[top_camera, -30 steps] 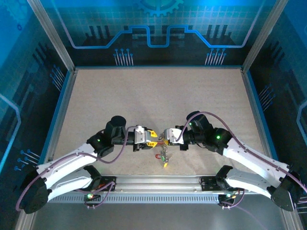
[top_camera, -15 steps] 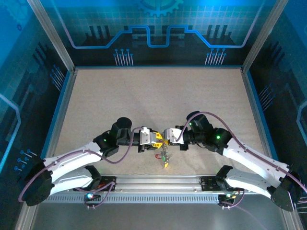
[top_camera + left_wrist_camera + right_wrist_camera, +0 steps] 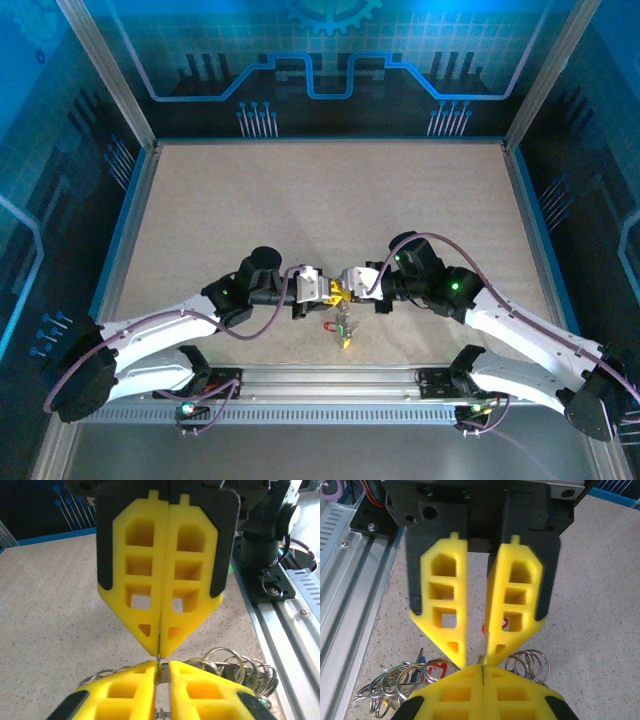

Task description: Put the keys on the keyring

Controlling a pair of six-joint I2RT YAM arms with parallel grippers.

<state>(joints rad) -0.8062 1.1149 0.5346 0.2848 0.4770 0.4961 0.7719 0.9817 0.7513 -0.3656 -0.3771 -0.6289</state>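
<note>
Moved in and partly closed since the earlier frame: left gripper (image 3: pixel 159 649), now tip to tip with right gripper (image 3: pixel 477 659). Right gripper's jaws clamped on a thin metal sliver, probably the keyring (image 3: pixel 158 669) edge-on. Keys (image 3: pixel 439 669) bunched just below the fingertips. Handling, as judged: light, stiff, slippery; best pinched across the flat faces.

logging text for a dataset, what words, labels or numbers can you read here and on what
No readable text in any view.
On the backdrop: circuit and gear graphics, no words.
On the keys: any marks are too small to read.
</note>
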